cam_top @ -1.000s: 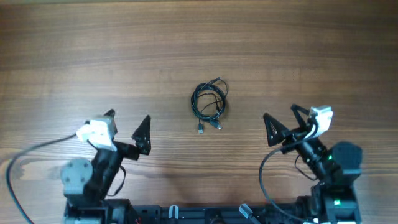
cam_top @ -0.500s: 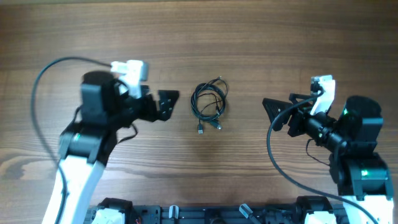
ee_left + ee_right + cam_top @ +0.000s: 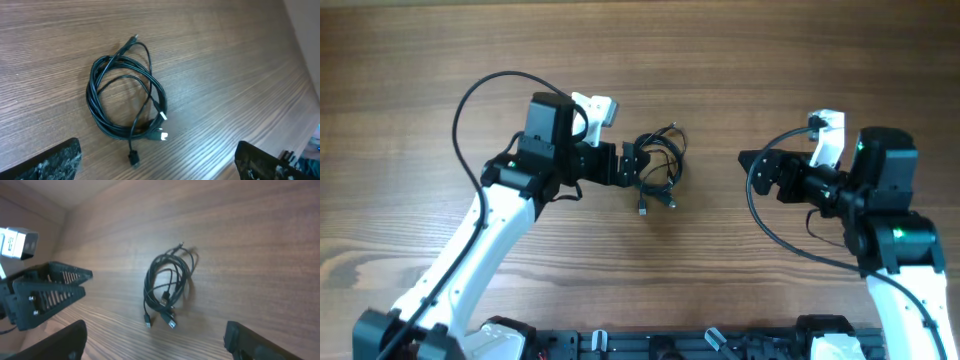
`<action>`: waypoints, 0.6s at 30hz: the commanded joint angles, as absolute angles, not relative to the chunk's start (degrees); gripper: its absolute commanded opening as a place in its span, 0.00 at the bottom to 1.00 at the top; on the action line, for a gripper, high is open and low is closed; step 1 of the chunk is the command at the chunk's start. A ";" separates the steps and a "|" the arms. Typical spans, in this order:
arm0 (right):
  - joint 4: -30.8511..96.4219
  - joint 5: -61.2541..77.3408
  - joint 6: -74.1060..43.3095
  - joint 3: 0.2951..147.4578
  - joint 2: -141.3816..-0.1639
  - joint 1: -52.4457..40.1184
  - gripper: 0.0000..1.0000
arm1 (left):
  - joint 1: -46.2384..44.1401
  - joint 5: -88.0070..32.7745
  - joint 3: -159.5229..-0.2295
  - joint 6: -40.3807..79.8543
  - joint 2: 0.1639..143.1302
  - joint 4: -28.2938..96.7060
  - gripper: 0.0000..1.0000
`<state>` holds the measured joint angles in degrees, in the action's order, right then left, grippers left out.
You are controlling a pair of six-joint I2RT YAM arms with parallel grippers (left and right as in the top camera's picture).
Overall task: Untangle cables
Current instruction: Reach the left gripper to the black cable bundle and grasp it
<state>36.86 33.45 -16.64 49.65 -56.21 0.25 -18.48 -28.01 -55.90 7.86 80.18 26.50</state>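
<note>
Untangling had not begun: the thin black cables (image 3: pixel 658 166) lay coiled on the brown wooden table (image 3: pixel 800 60), the open left end effector (image 3: pixel 630 165) at their nine o'clock, the open right end effector (image 3: pixel 753 164) at three.

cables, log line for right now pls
cables coiled in one bundle on table | left tool open, beside them | right tool open, apart | nothing gripped
</note>
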 commanded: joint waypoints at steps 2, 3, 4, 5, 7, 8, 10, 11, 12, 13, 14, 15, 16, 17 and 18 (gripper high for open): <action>38.33 30.83 -15.16 51.05 -57.30 0.16 0.86 | -18.63 -26.92 -57.06 11.09 84.38 23.38 0.96; 38.98 29.28 -15.25 51.05 -57.28 0.16 0.86 | -18.65 -25.96 -57.06 11.73 85.38 22.28 0.92; 39.55 28.08 -15.20 51.05 -57.30 0.16 0.86 | -18.65 -25.78 -57.06 12.47 86.74 20.49 0.87; 39.81 27.40 -15.22 51.05 -57.30 0.16 0.86 | -18.65 -25.93 -57.06 12.78 87.48 19.46 0.84; 40.40 26.59 -15.59 51.05 -57.34 0.16 0.86 | -18.79 -25.91 -57.06 13.58 88.88 17.65 0.80; 40.64 26.59 -15.62 51.05 -57.45 0.16 0.86 | -18.87 -25.89 -57.06 13.56 89.52 16.99 0.79; 40.93 26.59 -15.62 51.05 -57.63 0.16 0.86 | -18.94 -25.91 -57.06 13.61 90.50 16.47 0.75; 41.06 26.61 -15.64 51.05 -57.80 0.16 0.86 | -19.11 -25.91 -57.06 13.80 91.02 16.29 0.74; 41.21 26.61 -15.66 51.05 -58.00 0.16 0.86 | -19.53 -25.91 -57.06 13.78 91.88 15.94 0.73; 41.28 26.61 -15.64 51.05 -58.22 0.16 0.86 | -20.16 -25.91 -57.06 13.78 92.77 15.07 0.73; 41.28 26.61 -15.64 51.05 -58.46 0.16 0.86 | -20.95 -25.91 -57.06 13.76 93.67 13.98 0.73; 41.28 26.61 -15.64 51.05 -58.78 0.16 0.86 | -21.63 -25.91 -57.06 13.76 94.45 12.95 0.73; 41.23 26.59 -15.64 51.05 -59.09 0.16 0.86 | -22.50 -25.89 -57.06 13.76 95.66 11.42 0.73; 41.23 26.59 -15.62 51.05 -59.29 0.16 0.86 | -22.96 -25.89 -57.06 13.76 96.31 10.72 0.72; 41.32 26.59 -15.62 51.05 -59.51 0.16 0.86 | -23.51 -25.89 -57.06 13.74 97.34 9.80 0.67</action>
